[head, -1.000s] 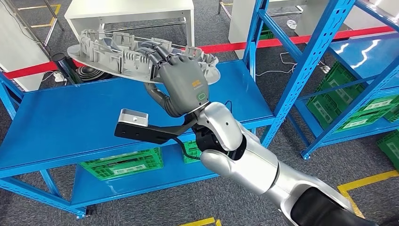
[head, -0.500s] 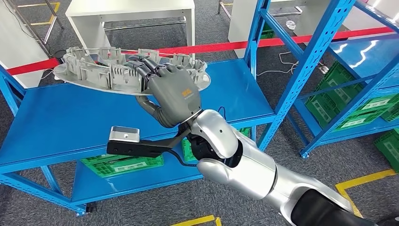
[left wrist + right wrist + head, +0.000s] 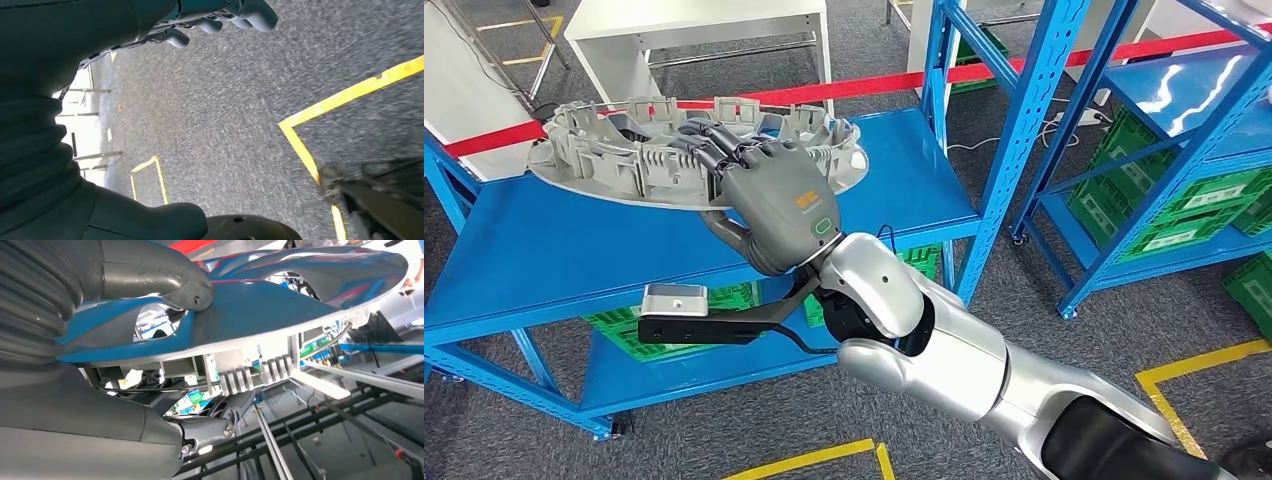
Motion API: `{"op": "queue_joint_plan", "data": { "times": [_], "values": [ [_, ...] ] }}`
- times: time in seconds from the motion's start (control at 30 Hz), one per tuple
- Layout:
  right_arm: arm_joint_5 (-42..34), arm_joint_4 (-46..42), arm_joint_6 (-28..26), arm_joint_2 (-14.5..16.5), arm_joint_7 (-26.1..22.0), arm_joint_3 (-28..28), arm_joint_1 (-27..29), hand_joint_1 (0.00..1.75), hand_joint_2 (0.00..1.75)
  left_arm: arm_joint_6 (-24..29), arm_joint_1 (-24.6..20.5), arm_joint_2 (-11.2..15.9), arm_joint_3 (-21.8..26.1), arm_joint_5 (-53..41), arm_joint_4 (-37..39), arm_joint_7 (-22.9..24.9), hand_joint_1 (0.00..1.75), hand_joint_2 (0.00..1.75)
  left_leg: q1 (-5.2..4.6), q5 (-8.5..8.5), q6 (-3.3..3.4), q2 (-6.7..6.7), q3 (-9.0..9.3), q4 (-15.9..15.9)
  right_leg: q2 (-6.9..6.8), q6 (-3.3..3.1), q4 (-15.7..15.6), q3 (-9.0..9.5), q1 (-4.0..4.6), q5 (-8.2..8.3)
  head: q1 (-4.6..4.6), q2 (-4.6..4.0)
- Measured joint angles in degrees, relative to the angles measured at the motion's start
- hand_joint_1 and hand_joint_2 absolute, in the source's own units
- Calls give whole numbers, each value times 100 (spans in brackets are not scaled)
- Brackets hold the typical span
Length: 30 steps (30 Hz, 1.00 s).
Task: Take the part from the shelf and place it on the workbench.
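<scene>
Silver forearm, ours, nearest; beyond it our right hand (image 3: 776, 200), fingers hooked over the ribbed rim and thumb pressed beneath, clamped on the part (image 3: 624, 160).

Grey moulded part: broad, shallow, oval, ribs uppermost; held roughly level above the blue shelf (image 3: 554, 250), apparently clear of it.

Left hand (image 3: 220, 17): hanging over the floor, fingers curled, nothing in them.

Step, as we judge it: lifted, carry under way. Next calls for a level swing to the workbench, minding the blue upright (image 3: 1009, 130).

Change: against the earlier picture the part sits flatter and the scene has shifted, so our camera moved.
</scene>
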Motion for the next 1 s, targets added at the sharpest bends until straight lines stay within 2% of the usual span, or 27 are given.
{"op": "queue_joint_plan", "data": {
  "times": [0.03, 0.07, 0.13, 0.17, 0.2, 0.27, 0.3, 0.33, 0.37, 0.4, 0.43, 0.47, 0.5, 0.53, 0.57, 0.6, 0.63, 0.67, 0.7, 0.77, 0.8, 0.83, 0.87, 0.93, 0.97, 1.0],
  "values": [
    [-2, 10, -1, 0, 2, 1, 0, 175, 175, -3, -4, 0, 0, -16, -1, 10, 0, 175, -4, 121, 20, 0, 196, -169, 1, 7, 1, -68, 7, 56, -1, 0],
    [-4, 16, -2, 1, 6, 1, -1, 175, 175, -7, -11, 1, 0, -33, -4, 21, 0, 175, -11, 249, 52, -2, 484, -511, 3, 17, 4, -127, 11, 112, -1, 0],
    [2, 19, -6, 8, 18, 1, -1, 175, 175, -15, -34, 9, 0, -60, -15, 32, 0, 175, -47, 289, 122, -7, 1052, -1293, 4, 60, 1, -203, 19, 211, 1, 0],
    [10, 19, -9, 11, 23, 2, 0, 175, 175, -19, -43, 10, 0, -66, -19, 33, 0, 175, -69, 260, 151, -12, 1205, -1543, 1, 90, -5, -213, 16, 255, 2, 0],
    [22, 20, -14, 14, 26, 3, 0, 175, 175, -24, -52, 12, 0, -69, -21, 33, 0, 175, -93, 231, 181, -15, 1252, -1658, -3, 128, -21, -217, 11, 303, 0, 0],
    [50, 21, -25, 8, 28, 5, 0, 175, 175, -40, -62, -1, 0, -71, -20, 33, 0, 175, -96, 328, 259, -1, 1188, -1699, -1, 203, -56, -230, 2, 389, -12, 0],
    [67, 22, -33, 3, 25, 5, -3, 175, 175, -47, -71, -4, 1, -73, -20, 34, 0, 175, -84, 394, 313, 14, 1146, -1715, 5, 238, -24, -269, 3, 330, -11, 0],
    [86, 23, -39, -2, 23, 5, -2, 175, 175, -51, -77, -8, 2, -74, -20, 35, 0, 175, -67, 473, 359, 32, 1092, -1736, 8, 269, 101, -332, 2, 163, -6, 0],
    [105, 25, -45, -8, 19, 5, 0, 175, 175, -55, -84, -10, 3, -76, -20, 35, 0, 175, -54, 552, 395, 48, 1024, -1748, 8, 294, 333, -416, -6, -98, 2, 0],
    [121, 25, -49, -11, 17, 6, 6, 175, 175, -57, -87, -6, 5, -79, -22, 36, 0, 175, -55, 625, 418, 53, 938, -1749, 4, 320, 683, -513, -10, -413, 11, 0],
    [132, 25, -51, -17, 17, 8, 18, 175, 175, -60, -88, -7, 6, -81, -23, 36, 0, 175, -56, 697, 424, 59, 846, -1743, 1, 343, 1067, -593, -16, -661, 14, 0],
    [137, 26, -52, -25, 17, 11, 31, 175, 175, -63, -88, -8, 7, -84, -25, 36, 0, 175, -57, 764, 424, 63, 752, -1733, 1, 361, 1384, -630, -20, -792, 15, 0],
    [145, 27, -53, -31, 18, 15, 42, 175, 175, -66, -88, -9, 7, -86, -24, 36, 0, 175, -57, 829, 418, 68, 656, -1717, -1, 372, 1567, -597, -22, -798, 16, 0],
    [171, 28, -56, -36, 22, 20, 50, 175, 175, -71, -88, -9, 7, -92, -24, 36, 0, 175, -56, 886, 407, 73, 561, -1695, -2, 373, 1529, -461, -24, -689, 16, 0],
    [212, 29, -60, -39, 27, 26, 54, 175, 175, -76, -90, -9, 7, -101, -25, 37, 0, 175, -56, 937, 393, 75, 469, -1666, -5, 365, 1302, -231, -26, -548, 16, 0],
    [262, 29, -67, -39, 33, 31, 54, 175, 175, -83, -95, -9, 7, -111, -25, 38, 0, 175, -57, 984, 375, 77, 385, -1631, -6, 346, 930, 70, -25, -480, 16, 0],
    [310, 28, -77, -36, 41, 36, 55, 175, 175, -95, -100, -9, 7, -124, -26, 40, 0, 175, -61, 1029, 348, 76, 312, -1594, -5, 317, 523, 362, -13, -484, 12, 0],
    [342, 28, -89, -33, 48, 38, 57, 175, 175, -104, -105, -9, 7, -136, -28, 42, 0, 175, -66, 1073, 315, 74, 268, -1574, -2, 283, 219, 560, 3, -524, 12, 0],
    [362, 28, -100, -29, 55, 39, 57, 175, 175, -111, -109, -9, 7, -149, -30, 45, 0, 175, -69, 1121, 277, 72, 242, -1567, 2, 249, 30, 664, 18, -581, 18, 0],
    [395, 29, -112, -25, 69, 41, 61, 175, 175, -120, -110, -9, 7, -169, -31, 52, 0, 175, -62, 1224, 197, 66, 229, -1605, 3, 174, -52, 638, 30, -527, 41, 0],
    [413, 30, -111, -25, 75, 42, 61, 175, 175, -121, -109, -6, 7, -175, -30, 61, 0, 175, -53, 1206, 163, 58, 205, -1597, -6, 132, -77, 605, 19, -471, 50, 0],
    [429, 31, -110, -23, 82, 43, 62, 175, 175, -124, -108, -4, 7, -177, -29, 70, 0, 175, -44, 1079, 134, 47, 161, -1516, -16, 88, -102, 557, 6, -398, 48, 0],
    [441, 32, -108, -21, 88, 44, 64, 175, 175, -126, -108, -3, 7, -180, -29, 80, 0, 175, -36, 850, 107, 37, 97, -1328, -25, 56, -124, 498, -10, -320, 43, 0],
    [458, 36, -107, -16, 94, 45, 77, 175, 175, -131, -115, -4, 7, -185, -30, 93, 0, 175, -22, 257, 60, 29, -57, -666, -30, 32, -122, 346, -14, -176, 32, 0],
    [468, 42, -107, -15, 94, 46, 90, 175, 175, -132, -118, -4, 7, -190, -30, 96, 0, 175, -16, 92, 39, 29, -97, -322, -30, 38, -118, 258, -14, -104, 31, 0],
    [479, 50, -106, -15, 93, 46, 104, 175, 175, -132, -122, -4, 7, -194, -31, 99, 0, 175, -13, 62, 25, 30, -82, -86, -31, 45, -112, 162, -14, -32, 31, 0]
  ]
}}
